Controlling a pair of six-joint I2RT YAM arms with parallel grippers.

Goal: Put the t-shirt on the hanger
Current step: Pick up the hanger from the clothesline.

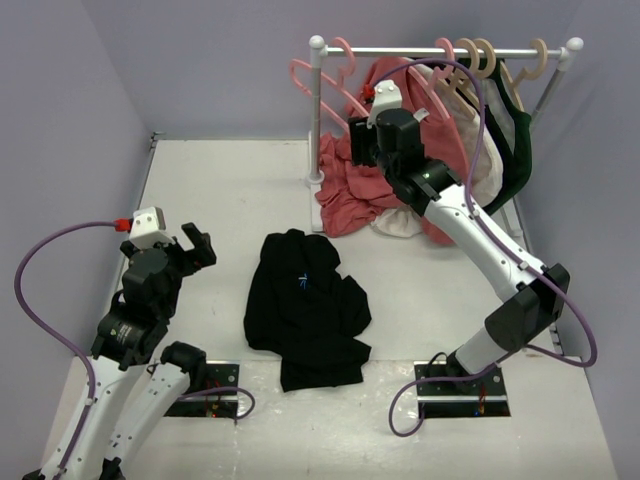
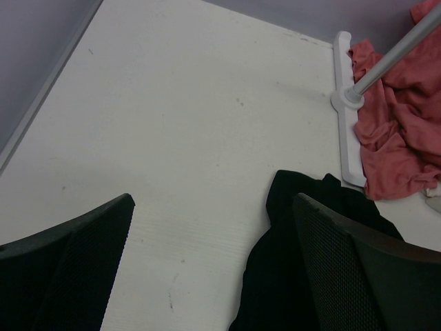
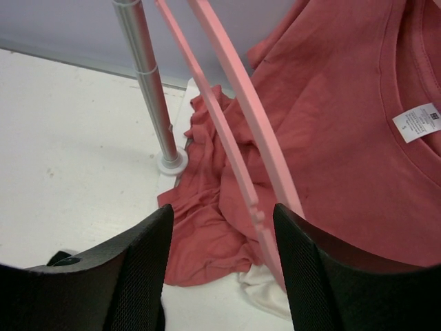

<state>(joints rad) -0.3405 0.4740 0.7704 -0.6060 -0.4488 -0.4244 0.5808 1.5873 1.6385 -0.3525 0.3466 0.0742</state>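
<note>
The black t-shirt (image 1: 303, 305) lies crumpled on the table's middle, a tiny light-blue mark near its collar; its edge shows in the left wrist view (image 2: 289, 276). The pink hanger (image 1: 308, 78) hangs at the rail's left end; in the right wrist view its thin bars (image 3: 238, 96) run diagonally down between my jaws, close to the right finger. My right gripper (image 1: 357, 142) (image 3: 222, 210) is open beside the hanger, in front of the salmon-red shirt. My left gripper (image 1: 197, 245) (image 2: 213, 200) is open and empty, above the table left of the t-shirt.
A white clothes rack (image 1: 450, 50) stands at the back right, its post (image 3: 148, 83) and foot (image 2: 346, 103) on the table. It carries a salmon-red shirt (image 1: 350, 195), beige hangers (image 1: 480, 60), a dark green garment (image 1: 518, 140) and a white cloth (image 3: 265, 293). Purple walls enclose the table.
</note>
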